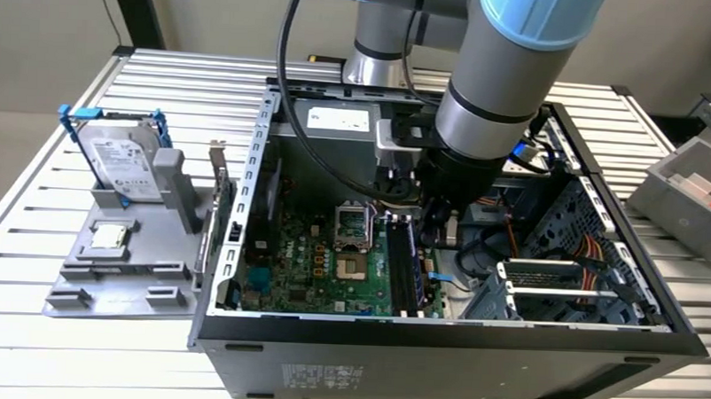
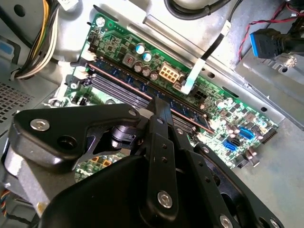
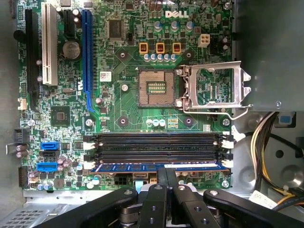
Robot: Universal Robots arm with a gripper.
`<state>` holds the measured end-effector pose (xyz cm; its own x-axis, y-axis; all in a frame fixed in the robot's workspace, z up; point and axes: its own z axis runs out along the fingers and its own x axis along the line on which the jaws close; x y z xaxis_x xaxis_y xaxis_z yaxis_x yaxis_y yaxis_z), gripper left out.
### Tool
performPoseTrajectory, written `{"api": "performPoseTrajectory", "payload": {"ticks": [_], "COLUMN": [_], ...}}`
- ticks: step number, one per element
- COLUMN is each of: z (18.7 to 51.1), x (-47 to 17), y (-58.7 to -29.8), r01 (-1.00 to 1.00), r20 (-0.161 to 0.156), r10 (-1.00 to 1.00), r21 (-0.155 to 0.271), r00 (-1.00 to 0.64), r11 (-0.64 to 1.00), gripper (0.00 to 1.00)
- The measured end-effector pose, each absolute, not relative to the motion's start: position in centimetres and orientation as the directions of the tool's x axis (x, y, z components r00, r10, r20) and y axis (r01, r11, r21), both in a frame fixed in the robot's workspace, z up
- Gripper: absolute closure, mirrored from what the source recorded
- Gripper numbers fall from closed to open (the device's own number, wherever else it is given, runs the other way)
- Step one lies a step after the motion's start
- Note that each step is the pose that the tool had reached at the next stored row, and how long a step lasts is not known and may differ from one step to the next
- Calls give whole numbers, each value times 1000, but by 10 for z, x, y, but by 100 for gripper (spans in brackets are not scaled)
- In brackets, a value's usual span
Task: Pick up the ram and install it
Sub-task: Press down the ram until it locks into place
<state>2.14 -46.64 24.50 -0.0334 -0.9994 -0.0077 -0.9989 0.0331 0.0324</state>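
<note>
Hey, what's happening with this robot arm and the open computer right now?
The arm is reaching down into the open computer case with its hand right over the memory slots on the motherboard. The ram sits in the slot nearest the hand, with the fingers closed together on its edge. The other slots beside it are empty. A hard drive stands outside the case on a grey tray.

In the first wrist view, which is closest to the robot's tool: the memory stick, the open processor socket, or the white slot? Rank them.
1. Memory stick: in the slot right at the tool.
2. Processor socket: mid-board, beyond the empty memory slots.
3. White slot: far corner of the board.
</note>
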Motion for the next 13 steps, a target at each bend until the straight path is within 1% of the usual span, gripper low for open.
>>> {"api": "performPoseTrajectory", "payload": {"ticks": [9, 13], "z": [244, 238], "x": [22, 22], "y": [-468, -468], "r01": [-999, -999], "r20": [-8, -8], "r10": [-999, -999], "r21": [34, 34], "r00": [-33, -33], "r11": [33, 33], "gripper": [100, 100]}}
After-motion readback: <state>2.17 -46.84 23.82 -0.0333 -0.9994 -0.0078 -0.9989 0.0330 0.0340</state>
